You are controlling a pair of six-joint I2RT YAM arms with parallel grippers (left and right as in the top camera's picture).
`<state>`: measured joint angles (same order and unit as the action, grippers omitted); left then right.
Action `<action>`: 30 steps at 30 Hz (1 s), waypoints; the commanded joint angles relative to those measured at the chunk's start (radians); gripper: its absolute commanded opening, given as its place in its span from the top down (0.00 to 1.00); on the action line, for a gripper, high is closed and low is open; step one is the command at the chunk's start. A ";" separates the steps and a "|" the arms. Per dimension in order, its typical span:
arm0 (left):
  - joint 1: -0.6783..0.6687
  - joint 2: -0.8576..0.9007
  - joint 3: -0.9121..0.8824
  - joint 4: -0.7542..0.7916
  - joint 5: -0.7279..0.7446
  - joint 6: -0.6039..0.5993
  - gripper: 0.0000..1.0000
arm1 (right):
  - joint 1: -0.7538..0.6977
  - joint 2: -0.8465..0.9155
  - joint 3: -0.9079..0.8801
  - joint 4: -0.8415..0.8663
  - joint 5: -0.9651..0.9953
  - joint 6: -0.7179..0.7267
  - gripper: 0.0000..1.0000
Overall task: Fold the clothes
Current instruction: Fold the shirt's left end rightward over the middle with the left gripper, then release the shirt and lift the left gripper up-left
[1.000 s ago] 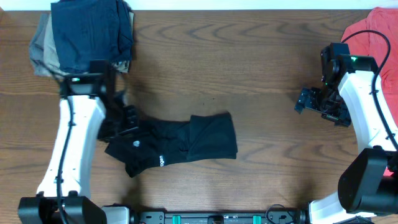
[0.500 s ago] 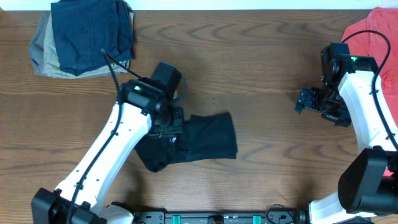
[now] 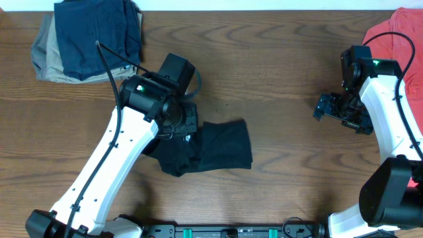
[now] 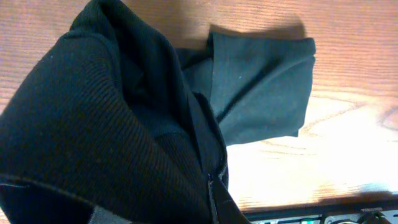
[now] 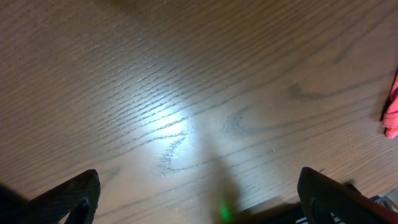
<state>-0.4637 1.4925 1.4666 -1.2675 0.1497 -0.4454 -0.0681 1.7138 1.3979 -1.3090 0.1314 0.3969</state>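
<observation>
While the black shirt (image 3: 221, 147) lies on the counter (image 3: 277, 59), one edge lifted by the left tool (image 3: 184, 124), seemingly clamped though cloth hides its fingers, the bunched fold may slip or land crooked. Right tool (image 5: 202, 196) gapes empty, well apart.

Passable across bare middle of the surface (image 3: 284, 59) and along far edge. Blocked at far left corner by folded stack (image 3: 92, 33), far right corner by red cloth (image 3: 400, 30), towards near edge by black shirt (image 3: 225, 145) under left arm (image 3: 125, 152), beside right edge by right claw (image 3: 324, 108).
</observation>
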 commanded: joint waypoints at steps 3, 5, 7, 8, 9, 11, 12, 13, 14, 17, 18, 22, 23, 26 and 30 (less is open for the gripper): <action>-0.058 0.008 0.017 0.033 -0.012 -0.024 0.94 | 0.003 0.005 0.013 0.000 0.011 -0.009 0.01; -0.086 0.019 0.017 0.069 -0.012 -0.027 0.94 | 0.003 0.005 0.013 0.000 0.011 -0.009 0.01; -0.108 0.037 0.017 0.086 -0.012 -0.042 0.94 | 0.003 0.005 0.013 0.000 0.010 -0.009 0.01; -0.121 0.051 0.017 0.092 -0.012 -0.049 0.94 | 0.003 0.005 0.013 0.000 0.011 -0.009 0.01; -0.132 0.064 0.017 0.097 -0.011 -0.051 0.94 | 0.003 0.005 0.013 0.000 0.011 -0.009 0.01; -0.154 0.099 0.017 0.108 -0.009 -0.057 0.94 | 0.003 0.005 0.013 0.000 0.010 -0.009 0.01; -0.163 0.117 0.017 0.116 -0.009 -0.064 0.94 | 0.003 0.005 0.013 0.000 0.011 -0.009 0.01; -0.173 0.139 0.017 0.129 -0.008 -0.069 0.94 | 0.003 0.005 0.013 0.000 0.011 -0.009 0.01; -0.181 0.156 0.017 0.143 -0.008 -0.069 0.94 | 0.003 0.005 0.013 0.000 0.011 -0.009 0.01; -0.204 0.212 0.017 0.195 -0.004 -0.070 0.94 | 0.003 0.005 0.013 0.000 0.010 -0.009 0.01; -0.211 0.226 0.017 0.209 -0.005 -0.077 0.94 | 0.003 0.005 0.013 0.000 0.010 -0.009 0.01; -0.230 0.276 0.017 0.259 -0.004 -0.105 0.94 | 0.003 0.005 0.013 0.000 0.010 -0.009 0.01; -0.235 0.287 0.017 0.269 -0.004 -0.111 0.94 | 0.003 0.005 0.013 0.000 0.011 -0.009 0.01; -0.242 0.305 0.017 0.289 -0.003 -0.116 0.94 | 0.003 0.005 0.013 0.000 0.010 -0.009 0.01; -0.243 0.306 0.017 0.306 -0.003 -0.117 0.93 | 0.003 0.005 0.013 0.000 0.010 -0.009 0.01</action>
<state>-0.7036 1.7935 1.4670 -0.9684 0.1501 -0.5499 -0.0681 1.7138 1.3979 -1.3090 0.1314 0.3969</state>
